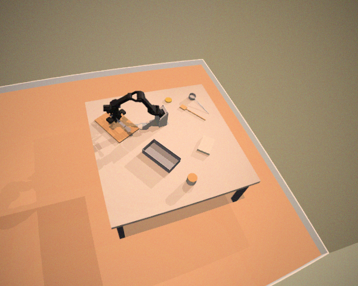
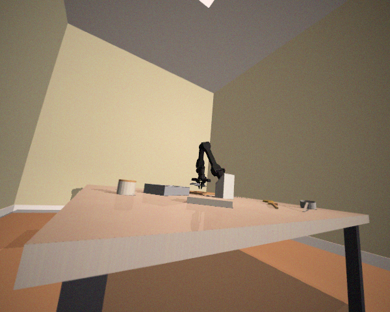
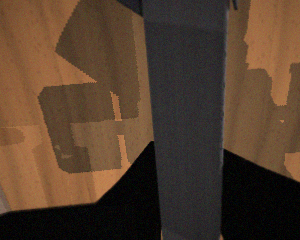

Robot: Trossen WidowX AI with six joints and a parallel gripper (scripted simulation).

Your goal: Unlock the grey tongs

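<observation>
Black parallel-jaw gripper (image 1: 114, 119) clamps grey metal tongs (image 3: 187, 125) low over rectangular wooden board (image 1: 111, 126), positioned for release there.

Wrist view: grey tongs (image 3: 190, 120) are running off top and bottom edges, blocking the wooden board (image 3: 35, 65); gripper fingers are showing at the bottom.

A black arm (image 2: 207, 161) reaches down from its grey base block (image 2: 225, 185) at the table's (image 2: 155, 221) far side. Its gripper (image 2: 199, 183) hangs just above a wooden board (image 2: 201, 193), clamped on grey tongs (image 2: 195, 183). A roasting tin (image 2: 166, 189) and a lidded canister (image 2: 126, 186) stand further left.
</observation>
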